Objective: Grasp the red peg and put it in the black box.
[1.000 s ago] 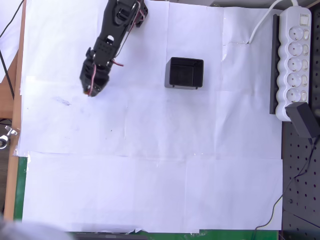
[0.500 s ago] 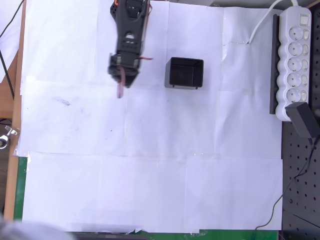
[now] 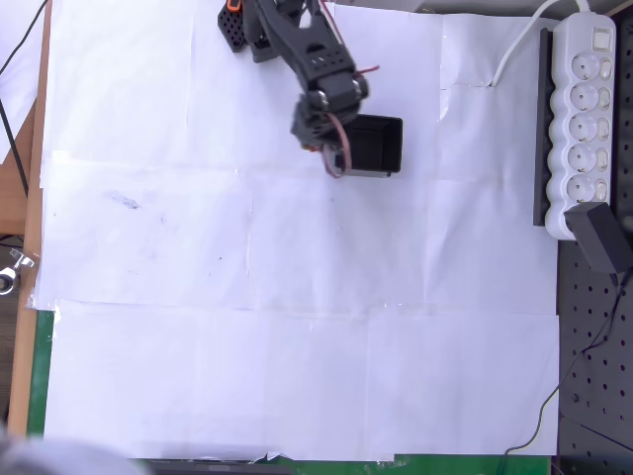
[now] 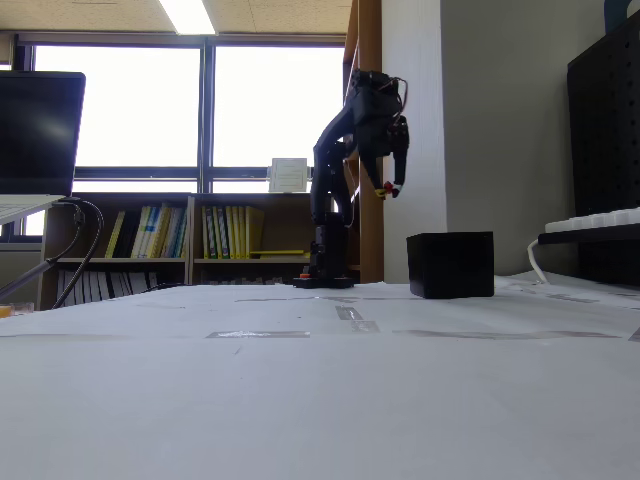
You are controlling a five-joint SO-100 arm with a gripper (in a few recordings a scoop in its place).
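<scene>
The black box (image 3: 376,143) stands on the white paper at the upper middle of the overhead view and right of the arm in the fixed view (image 4: 451,264). My gripper (image 3: 337,160) hangs over the box's left wall, fingers pointing down. In the fixed view the gripper (image 4: 389,189) is well above the box and a little left of it. A tiny red peg (image 4: 387,186) shows as a dot between the fingertips, and the gripper is shut on it. From overhead the peg is hidden by the fingers.
The arm's base (image 3: 240,20) sits at the paper's top edge. A white power strip (image 3: 584,109) and a black adapter (image 3: 601,237) lie along the right edge. White paper (image 3: 297,346) covers the table's broad lower part.
The arm has swung from the left part of the paper rightward, and the gripper now hangs over the black box's left wall.
</scene>
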